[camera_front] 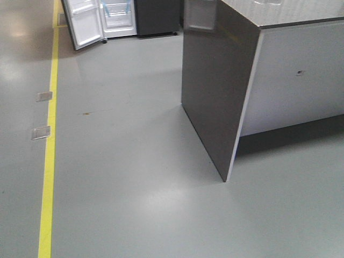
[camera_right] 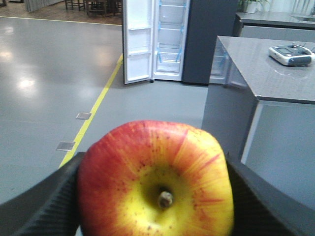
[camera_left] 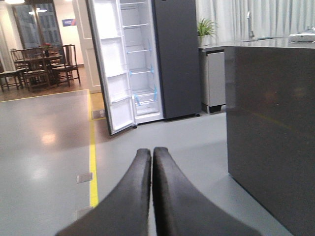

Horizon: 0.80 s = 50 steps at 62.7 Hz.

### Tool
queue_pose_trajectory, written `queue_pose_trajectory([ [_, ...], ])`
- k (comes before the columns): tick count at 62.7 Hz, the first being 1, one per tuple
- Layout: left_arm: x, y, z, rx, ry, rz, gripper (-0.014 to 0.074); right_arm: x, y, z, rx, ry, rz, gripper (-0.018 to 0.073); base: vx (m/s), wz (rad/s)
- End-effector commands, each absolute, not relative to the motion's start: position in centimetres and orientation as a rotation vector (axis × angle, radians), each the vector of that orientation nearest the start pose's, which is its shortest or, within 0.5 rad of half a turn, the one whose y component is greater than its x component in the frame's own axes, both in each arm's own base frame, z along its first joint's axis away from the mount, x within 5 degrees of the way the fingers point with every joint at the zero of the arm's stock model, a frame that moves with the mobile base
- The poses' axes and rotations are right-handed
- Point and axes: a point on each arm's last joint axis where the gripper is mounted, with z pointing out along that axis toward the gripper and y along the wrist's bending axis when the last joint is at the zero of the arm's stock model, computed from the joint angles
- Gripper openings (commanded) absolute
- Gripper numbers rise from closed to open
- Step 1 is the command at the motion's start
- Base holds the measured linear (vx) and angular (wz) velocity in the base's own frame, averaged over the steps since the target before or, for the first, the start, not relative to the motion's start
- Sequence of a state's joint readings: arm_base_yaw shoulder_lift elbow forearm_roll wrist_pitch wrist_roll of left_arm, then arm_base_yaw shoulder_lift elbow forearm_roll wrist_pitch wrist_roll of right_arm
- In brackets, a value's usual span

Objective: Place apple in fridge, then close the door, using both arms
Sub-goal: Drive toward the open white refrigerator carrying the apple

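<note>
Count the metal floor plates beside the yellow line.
3. Farther plate and nearer plate, both beside the yellow line, across it from the counter, and a third farther off, on the line's other side near the fridge door. Others may lie outside view.

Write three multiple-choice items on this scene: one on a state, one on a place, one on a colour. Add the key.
1. The fridge has its door:
A. shut
B. open
C. missing

2. The apple is:
A. on a fridge shelf
B. in a door bin
C. between the jaws of the right gripper

3. The floor line is:
A. yellow
B. red
C. white

Key:
1 B: the door stands swung out, showing its white lining.
2 C: the jaws press the apple's two sides.
3 A: it shows yellow in all three views.
</note>
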State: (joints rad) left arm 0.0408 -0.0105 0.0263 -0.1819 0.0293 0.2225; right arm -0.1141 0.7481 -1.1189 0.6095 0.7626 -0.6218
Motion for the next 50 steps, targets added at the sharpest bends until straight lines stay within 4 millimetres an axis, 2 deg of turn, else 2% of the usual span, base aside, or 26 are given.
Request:
queue_pose_trajectory([
  [1, 5.57, 0.29, 20.29, -0.009, 1.459, 0.067, -0.0006, 11.78, 2.08, 47.06, -0.286, 1.641, 0.151, -0.0006, 0.05, 0.21],
  [50, 5.57, 0.29, 20.29, -0.009, 1.459, 0.067, -0.0006, 11.78, 2.08, 47.06, -0.286, 1.641, 0.151, -0.0006, 0.09, 0.33],
])
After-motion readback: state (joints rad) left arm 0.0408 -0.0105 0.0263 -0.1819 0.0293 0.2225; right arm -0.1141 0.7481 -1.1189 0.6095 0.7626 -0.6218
